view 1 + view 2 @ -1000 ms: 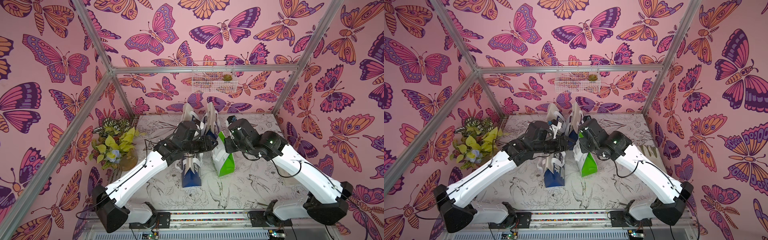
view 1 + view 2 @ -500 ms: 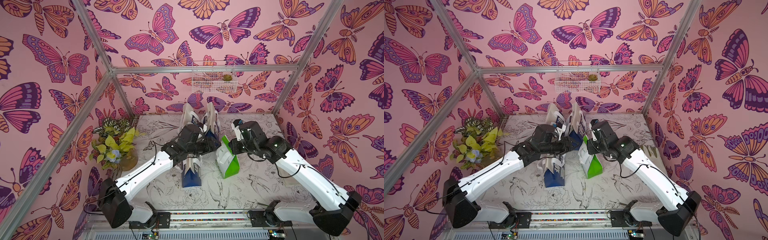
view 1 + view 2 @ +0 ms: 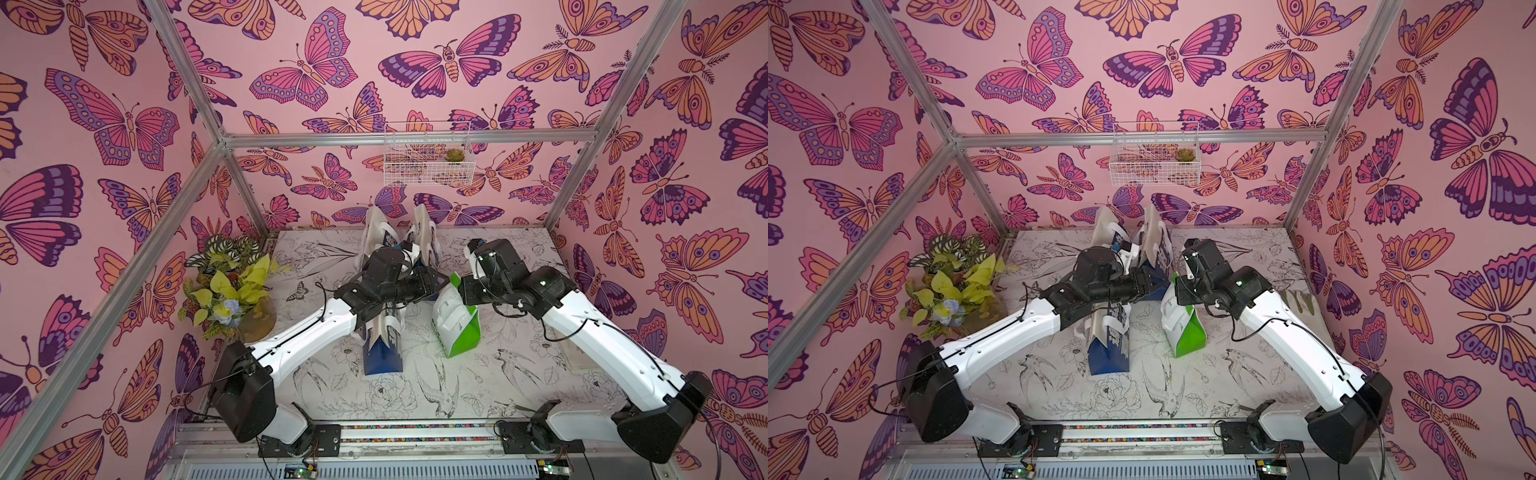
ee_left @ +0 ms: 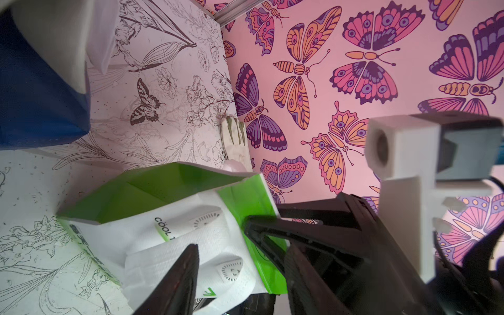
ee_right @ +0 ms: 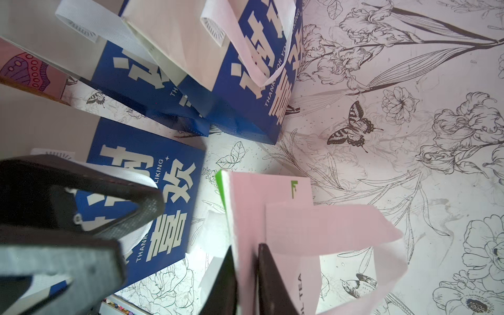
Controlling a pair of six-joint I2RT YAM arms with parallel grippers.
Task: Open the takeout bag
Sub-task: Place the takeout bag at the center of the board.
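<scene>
The left arm (image 3: 307,332) and right arm (image 3: 602,336) reach from the near edge of the table (image 3: 519,374) and converge at its middle, wrists turned toward each other. The left gripper (image 4: 221,234) has its jaws parted at the green bag (image 4: 152,196). The right gripper (image 5: 244,246) pinches one wall of the bag between narrow jaws.

Takeout bag (image 3: 455,322) rt of other bag (image 3: 382,347).

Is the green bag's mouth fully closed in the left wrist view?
No, the green bag gapes at its top, and its green inside shows.
</scene>
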